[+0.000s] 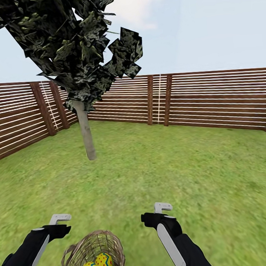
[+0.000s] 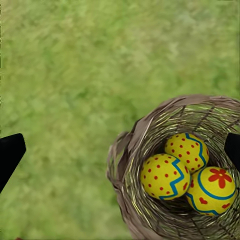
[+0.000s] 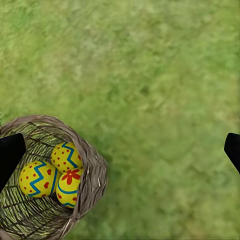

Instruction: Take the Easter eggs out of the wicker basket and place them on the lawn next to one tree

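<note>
Garden lawn (image 1: 159, 174) | three eggs (image 2: 187, 172) nestled in basket (image 1: 93, 249), bottom centre | left claw (image 1: 60, 226), right claw (image 1: 155, 214) wide, flanking for reach | tree (image 1: 85, 130) upper left

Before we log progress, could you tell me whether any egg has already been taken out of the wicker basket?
No, all three Easter eggs lie together inside the wicker basket on the lawn.

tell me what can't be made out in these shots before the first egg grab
- Wicker basket: its base is cut off by the bottom edge in the head view.
- Three Easter eggs: their undersides are hidden by each other and the basket weave.
- Left claw and right claw: just dark fingertips at the frame edges in the wrist views.
- Tree: its crown is cropped by the top edge.
</note>
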Tool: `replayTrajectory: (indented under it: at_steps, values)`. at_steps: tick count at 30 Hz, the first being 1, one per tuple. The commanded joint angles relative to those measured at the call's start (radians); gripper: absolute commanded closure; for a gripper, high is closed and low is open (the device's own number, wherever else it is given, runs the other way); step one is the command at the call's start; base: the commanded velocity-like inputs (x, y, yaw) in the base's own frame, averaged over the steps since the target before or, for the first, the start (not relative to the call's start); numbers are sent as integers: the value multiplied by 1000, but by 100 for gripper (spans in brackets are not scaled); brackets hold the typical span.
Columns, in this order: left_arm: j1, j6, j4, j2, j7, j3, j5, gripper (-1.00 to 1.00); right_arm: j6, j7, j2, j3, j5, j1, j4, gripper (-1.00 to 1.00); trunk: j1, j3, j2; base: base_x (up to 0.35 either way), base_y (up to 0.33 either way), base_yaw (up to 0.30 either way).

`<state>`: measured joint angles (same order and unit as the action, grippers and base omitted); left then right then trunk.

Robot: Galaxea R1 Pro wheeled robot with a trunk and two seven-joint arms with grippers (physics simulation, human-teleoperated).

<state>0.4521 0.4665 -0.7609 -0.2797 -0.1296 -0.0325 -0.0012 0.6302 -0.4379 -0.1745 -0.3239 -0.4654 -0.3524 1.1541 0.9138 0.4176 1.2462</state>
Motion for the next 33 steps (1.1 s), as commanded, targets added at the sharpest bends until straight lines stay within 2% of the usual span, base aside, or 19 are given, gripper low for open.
replayTrajectory:
  at_steps: [1,7,20,33]
  values:
    - [0,6,-1,0,-5,-3,0,-100,1,-10,0,-1,-10,-1,-1,-100,0,1,1,0,213,-8]
    - [0,6,-1,0,-5,-2,0,-100,1,-10,0,-1,-10,-1,-9,-100,0,1,1,0,124,-3]
    - [0,-2,-1,0,-4,-2,0,-100,6,-11,0,0,-10,-1,-10,-100,0,1,1,0,6,0]
    - [0,-26,5,3,5,-1,-1,-100,15,-15,0,1,-9,-1,-3,-100,50,42,92,0,0,0]
